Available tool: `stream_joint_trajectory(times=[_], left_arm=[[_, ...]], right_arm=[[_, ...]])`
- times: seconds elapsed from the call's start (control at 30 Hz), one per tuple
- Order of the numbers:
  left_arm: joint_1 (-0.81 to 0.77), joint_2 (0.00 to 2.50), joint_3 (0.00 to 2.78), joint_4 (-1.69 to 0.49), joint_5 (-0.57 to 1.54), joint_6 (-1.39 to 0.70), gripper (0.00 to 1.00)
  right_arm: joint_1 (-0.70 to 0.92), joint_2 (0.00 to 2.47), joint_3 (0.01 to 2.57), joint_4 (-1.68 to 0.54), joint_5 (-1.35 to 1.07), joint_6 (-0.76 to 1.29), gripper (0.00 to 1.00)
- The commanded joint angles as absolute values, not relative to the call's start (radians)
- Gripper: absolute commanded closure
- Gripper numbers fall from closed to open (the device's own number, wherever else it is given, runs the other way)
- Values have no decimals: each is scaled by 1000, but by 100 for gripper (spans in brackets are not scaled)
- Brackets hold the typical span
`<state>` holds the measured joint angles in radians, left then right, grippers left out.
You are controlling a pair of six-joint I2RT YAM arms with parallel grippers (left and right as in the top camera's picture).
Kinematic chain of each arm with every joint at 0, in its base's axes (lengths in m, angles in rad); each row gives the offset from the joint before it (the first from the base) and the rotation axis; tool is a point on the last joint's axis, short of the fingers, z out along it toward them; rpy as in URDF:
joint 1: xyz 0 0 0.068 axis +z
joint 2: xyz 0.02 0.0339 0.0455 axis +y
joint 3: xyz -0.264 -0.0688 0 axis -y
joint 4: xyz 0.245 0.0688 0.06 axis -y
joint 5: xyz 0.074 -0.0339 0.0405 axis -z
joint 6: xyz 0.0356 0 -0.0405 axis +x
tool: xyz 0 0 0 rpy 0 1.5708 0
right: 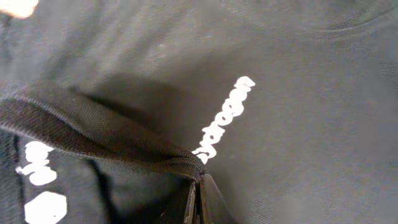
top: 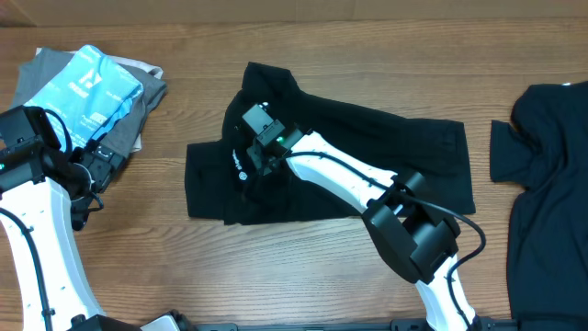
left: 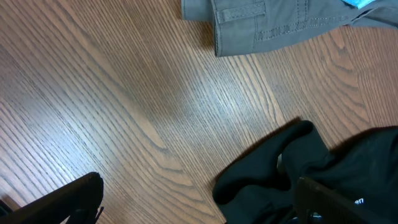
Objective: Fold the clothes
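A black T-shirt (top: pixel 367 156) lies crumpled and partly folded in the middle of the table. My right gripper (top: pixel 250 158) is over its left part. In the right wrist view the right gripper (right: pixel 198 182) is shut on a raised fold of the black T-shirt (right: pixel 93 127), next to white lettering (right: pixel 225 118). My left gripper (top: pixel 103 167) is open and empty to the left of the shirt. In the left wrist view the left gripper (left: pixel 199 208) has wood between its fingers, and a rumpled edge of the black T-shirt (left: pixel 273 177) reaches its right finger. A second black T-shirt (top: pixel 551 175) lies at the right edge.
A pile of grey clothing (top: pixel 138 110) with a light blue packet (top: pixel 87 87) on it sits at the back left; its grey hem shows in the left wrist view (left: pixel 267 22). The wooden table (top: pixel 303 267) shows bare in front of the shirt.
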<state>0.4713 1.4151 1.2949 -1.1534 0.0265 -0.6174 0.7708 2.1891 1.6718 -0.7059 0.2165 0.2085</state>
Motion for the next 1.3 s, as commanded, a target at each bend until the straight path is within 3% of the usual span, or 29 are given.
stream_joint_trajectory(times=[0.0, 0.17, 0.5, 0.9, 1.0, 1.1, 1.17, 1.23, 1.27], left_arm=[[471, 1422, 1304, -1155, 30, -598, 0], [471, 1422, 1304, -1155, 30, -598, 0], [471, 1422, 1304, -1155, 30, -598, 0], [471, 1422, 1304, -1155, 30, -598, 0], [471, 1422, 1304, -1155, 30, -598, 0], [471, 1422, 1304, -1155, 30, -598, 0], [471, 1422, 1304, -1155, 30, -598, 0], [471, 1422, 1304, -1155, 30, -598, 0], [471, 1422, 1304, -1155, 30, -598, 0]], right_arm=[[731, 2167, 1703, -686, 241, 201, 96], [717, 2170, 1702, -656, 201, 201, 86], [717, 2161, 1718, -633, 200, 210, 82], [719, 2125, 1864, -948, -81, 396, 72], [719, 2132, 1864, -1001, -97, 331, 70], [720, 2138, 1864, -1051, -192, 102, 68], [721, 2140, 1864, -1086, -205, -5, 62], [720, 2139, 1865, -1091, -200, -27, 43], [718, 2139, 1865, -1091, -207, -26, 42]])
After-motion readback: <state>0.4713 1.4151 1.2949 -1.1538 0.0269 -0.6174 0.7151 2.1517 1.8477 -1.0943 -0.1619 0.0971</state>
